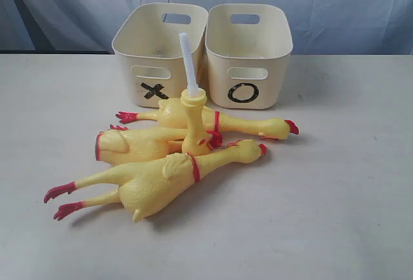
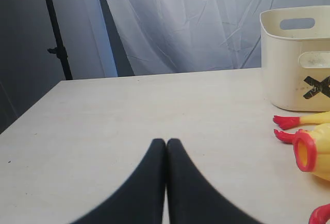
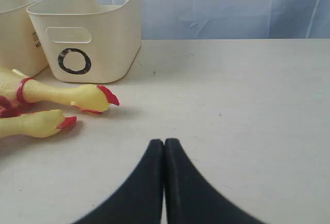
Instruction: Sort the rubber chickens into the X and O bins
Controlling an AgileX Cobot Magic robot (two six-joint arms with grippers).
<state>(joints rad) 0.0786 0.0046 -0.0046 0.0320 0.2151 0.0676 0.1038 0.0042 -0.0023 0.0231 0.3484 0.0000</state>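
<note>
Three yellow rubber chickens lie piled mid-table in the exterior view. The back one (image 1: pixel 235 123) points its head right. The middle one (image 1: pixel 132 146) shows a red-ringed end at the left. The front one (image 1: pixel 155 180) has red feet at the lower left. Behind them stand the X bin (image 1: pixel 129 60) and, to its right, the O bin (image 1: pixel 274 80). Neither arm shows in that view. My left gripper (image 2: pixel 166 142) is shut and empty over bare table, with the X bin (image 2: pixel 289 74) and chicken feet (image 2: pixel 286 122) off to one side. My right gripper (image 3: pixel 164 142) is shut and empty, apart from two chicken heads (image 3: pixel 87 96) and the O bin (image 3: pixel 103 53).
A yellow upright piece (image 1: pixel 193 125) with a white tube (image 1: pixel 186 60) stands among the chickens, in front of the gap between the bins. A pale curtain hangs behind the table. A dark stand (image 2: pixel 56 48) is off the table's far corner.
</note>
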